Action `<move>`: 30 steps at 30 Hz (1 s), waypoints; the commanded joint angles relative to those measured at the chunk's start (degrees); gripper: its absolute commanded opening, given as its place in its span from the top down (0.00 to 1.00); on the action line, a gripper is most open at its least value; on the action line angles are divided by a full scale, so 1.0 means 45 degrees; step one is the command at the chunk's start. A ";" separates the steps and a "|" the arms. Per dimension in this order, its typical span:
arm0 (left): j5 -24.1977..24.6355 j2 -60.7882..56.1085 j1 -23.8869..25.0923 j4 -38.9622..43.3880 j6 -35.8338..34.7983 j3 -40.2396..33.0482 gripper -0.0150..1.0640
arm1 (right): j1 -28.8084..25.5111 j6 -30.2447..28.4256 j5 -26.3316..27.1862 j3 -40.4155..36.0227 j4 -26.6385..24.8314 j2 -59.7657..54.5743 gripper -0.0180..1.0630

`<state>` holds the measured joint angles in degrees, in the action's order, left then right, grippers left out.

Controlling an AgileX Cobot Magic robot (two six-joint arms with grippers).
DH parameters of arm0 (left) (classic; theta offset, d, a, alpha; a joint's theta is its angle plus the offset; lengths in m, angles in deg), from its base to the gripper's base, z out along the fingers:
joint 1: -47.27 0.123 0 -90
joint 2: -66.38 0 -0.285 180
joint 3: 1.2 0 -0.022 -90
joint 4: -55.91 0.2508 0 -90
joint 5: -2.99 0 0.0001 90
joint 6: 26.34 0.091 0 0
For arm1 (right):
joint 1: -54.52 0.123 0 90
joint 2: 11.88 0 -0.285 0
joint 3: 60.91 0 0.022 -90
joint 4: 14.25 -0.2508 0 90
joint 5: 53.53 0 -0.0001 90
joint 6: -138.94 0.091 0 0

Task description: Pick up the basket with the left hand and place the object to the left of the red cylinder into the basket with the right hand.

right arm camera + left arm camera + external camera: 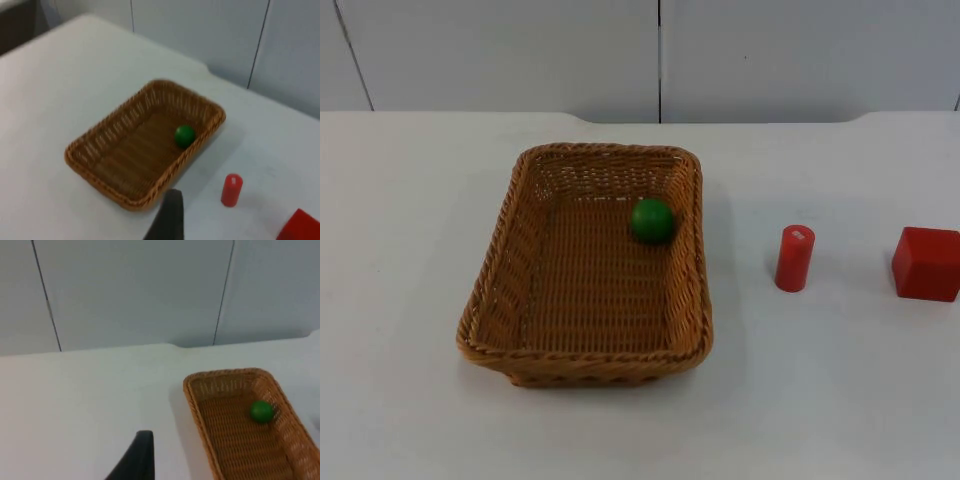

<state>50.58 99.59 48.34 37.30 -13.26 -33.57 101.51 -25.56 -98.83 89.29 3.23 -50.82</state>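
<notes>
One black fingertip of the left gripper (134,460) hangs above the bare white surface (820,400), beside the wicker basket (520,260); the right gripper (167,220) hovers near the basket's corner; whether either one's fingers are spread I cannot tell; the green ball (652,220) lies inside the basket against its right wall; the red cylinder (795,258) stands upright right of the basket, the red cube (927,263) beyond it.
</notes>
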 commanded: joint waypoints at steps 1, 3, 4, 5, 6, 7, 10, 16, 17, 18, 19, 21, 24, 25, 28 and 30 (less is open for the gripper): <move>0.0622 -0.1020 0.0021 0.0287 -0.0009 -0.0425 0.01 | 0.0029 -0.0176 -0.0388 -0.0017 0.0051 0.0785 0.31; 0.1328 -0.1800 0.0021 0.0423 -0.0009 -0.0581 0.01 | 0.0029 -0.0421 -0.0829 -0.0017 0.0051 0.1493 0.31; 0.1602 -0.2190 0.0021 0.0483 -0.0009 -0.0654 0.01 | 0.0029 -0.0576 -0.1068 -0.0017 0.0051 0.1853 0.31; 0.1723 -0.2561 0.0021 0.0571 -0.0009 -0.0741 0.01 | 0.0029 -0.0751 -0.1304 -0.0017 0.0051 0.2200 0.31; 0.1723 -0.2561 0.0021 0.0571 -0.0009 -0.0741 0.01 | 0.0029 -0.0751 -0.1304 -0.0017 0.0051 0.2200 0.31; 0.1775 -0.2875 0.0021 0.0639 -0.0009 -0.0932 0.01 | 0.0029 -0.0886 -0.1480 -0.0017 0.0051 0.2460 0.31; 0.1775 -0.3944 0.0021 0.0673 -0.0009 -0.1563 0.01 | 0.0029 -0.1015 -0.2132 -0.0017 0.0051 0.3252 0.31; 0.1794 -0.5455 0.0021 0.0673 -0.0033 -0.2777 0.01 | 0.0029 -0.1047 -0.2316 -0.0864 0.0051 0.4631 0.31; 0.1794 -0.5455 0.0021 0.0673 -0.0033 -0.2777 0.01 | 0.0029 -0.1047 -0.2316 -0.0864 0.0051 0.4631 0.31; 0.1794 -0.5648 0.0021 0.0731 -0.0245 -0.3105 0.01 | 0.0029 -0.1078 -0.2374 -0.1326 0.0026 0.5106 0.31; 0.1794 -0.5648 0.0021 0.0837 -0.0456 -0.3363 0.01 | 0.0029 -0.1078 -0.2400 -0.1606 -0.0034 0.5379 0.31; 0.1946 -0.5648 0.0028 0.1206 -0.1110 -0.3388 0.01 | 0.0029 -0.1078 -0.2487 -0.2005 -0.0135 0.6068 0.31; 0.1919 -0.5648 0.0028 0.1527 -0.1514 -0.3388 0.01 | 0.0029 -0.1318 -0.2712 -0.2334 -0.0303 0.6671 0.31; 0.1919 -0.5648 0.0028 0.1652 -0.1702 -0.3388 0.01 | 0.0029 -0.1375 -0.2901 -0.2393 -0.0350 0.6922 0.31; 0.1919 -0.5648 0.0028 0.1717 -0.1766 -0.3388 0.01 | 0.0029 -0.1375 -0.3246 -0.2424 -0.0377 0.6922 0.31; 0.1919 -0.5648 0.0028 0.1787 -0.1766 -0.3388 0.01 | 0.0054 -0.1375 -0.3588 -0.2489 -0.0345 0.6922 0.31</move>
<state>59.37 74.43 48.34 44.49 -20.36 -48.58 101.51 -31.28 -113.80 78.56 1.86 -19.84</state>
